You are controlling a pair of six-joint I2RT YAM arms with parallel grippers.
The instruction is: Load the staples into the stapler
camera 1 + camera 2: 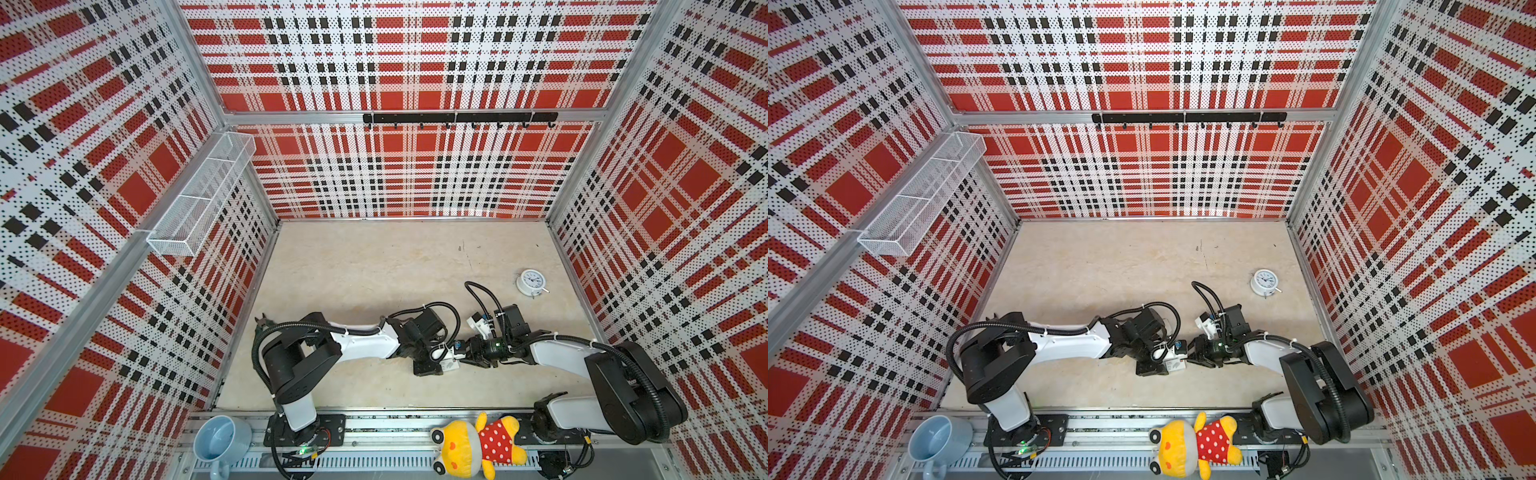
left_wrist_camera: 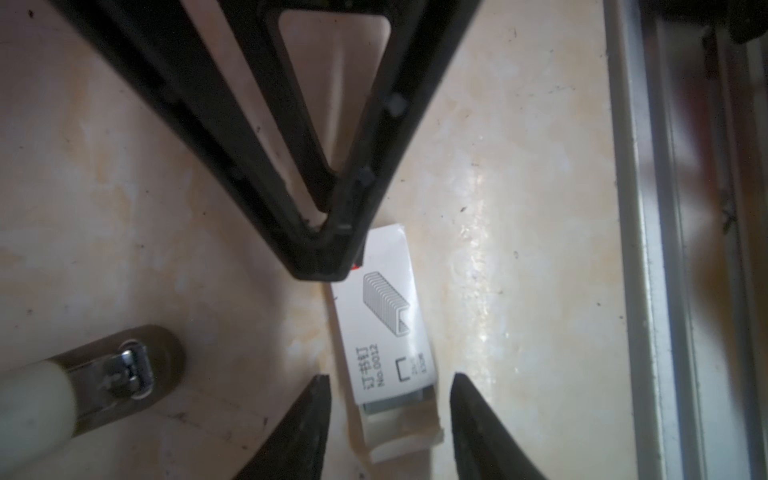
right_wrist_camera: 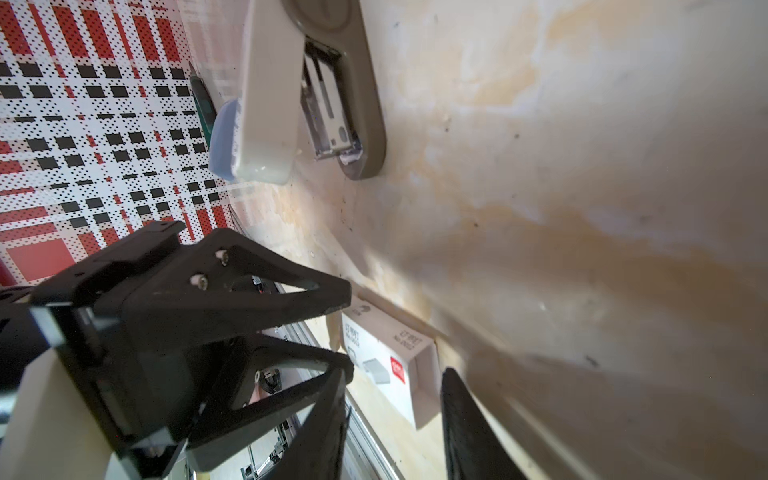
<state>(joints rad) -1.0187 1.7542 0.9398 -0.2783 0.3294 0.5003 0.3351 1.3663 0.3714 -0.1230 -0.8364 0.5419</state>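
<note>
The staples (image 2: 395,404) show as a silver-grey edge in a white card tray (image 2: 405,436) that pokes out of the printed white sleeve (image 2: 384,316) lying on the table. My left gripper (image 2: 388,378) is open, its jaws standing either side of the tray end with a gap on both sides. My right gripper (image 3: 390,374) is open around the sleeve's (image 3: 382,353) other end, and one of its fingers (image 2: 324,232) reaches that end. The stapler is grey-beige with a light-blue end.
The grey-beige stapler (image 3: 361,104) lies open close by, its metal channel showing. A white alarm clock (image 1: 531,282) lies at the right of the table. A plush toy (image 1: 478,444) and a blue mug (image 1: 220,438) sit on the front rail. A wire basket (image 1: 199,195) hangs on the left wall.
</note>
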